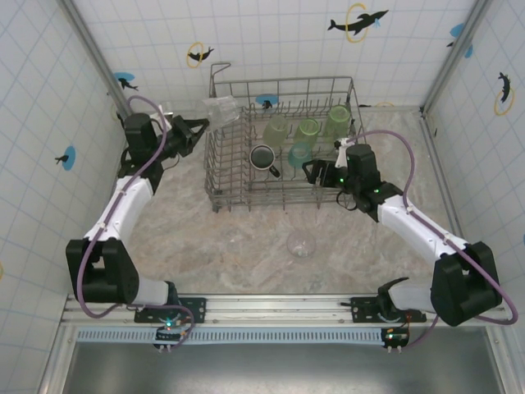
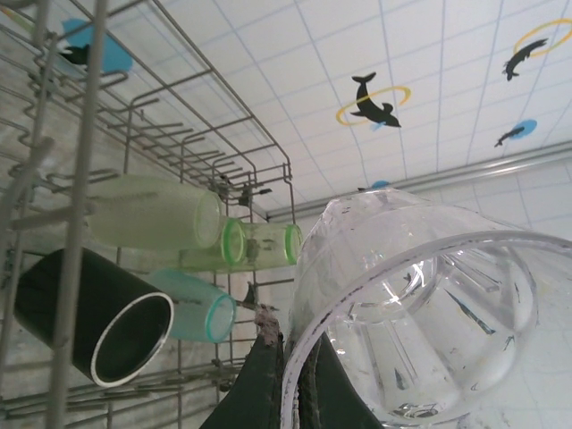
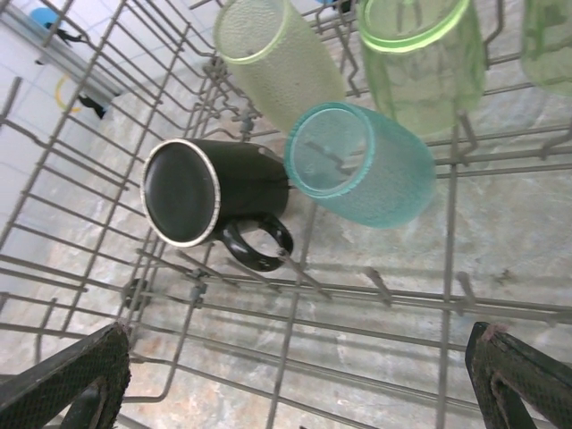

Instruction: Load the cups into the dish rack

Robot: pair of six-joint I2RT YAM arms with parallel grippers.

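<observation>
My left gripper [image 1: 197, 127] is shut on the rim of a clear cup [image 1: 220, 109], held tilted in the air at the back left corner of the dish rack [image 1: 215, 176]. In the left wrist view one finger [image 2: 266, 375] presses outside the rim of the clear cup [image 2: 420, 313] and the other inside. Inside the rack lie a dark mug [image 1: 262, 157], a teal cup [image 1: 301, 153], a pale green cup [image 1: 276, 130] and two green cups [image 1: 308, 130]. My right gripper [image 1: 316, 172] stands open and empty over the rack's right front, with the mug [image 3: 206, 192] and teal cup [image 3: 362, 165] ahead of it.
A second clear cup [image 1: 301, 243] stands upside down on the marble table in front of the rack. The rack's tall wire sides [image 2: 80, 179] rise close to the left of the held cup. Tiled walls enclose the table on three sides.
</observation>
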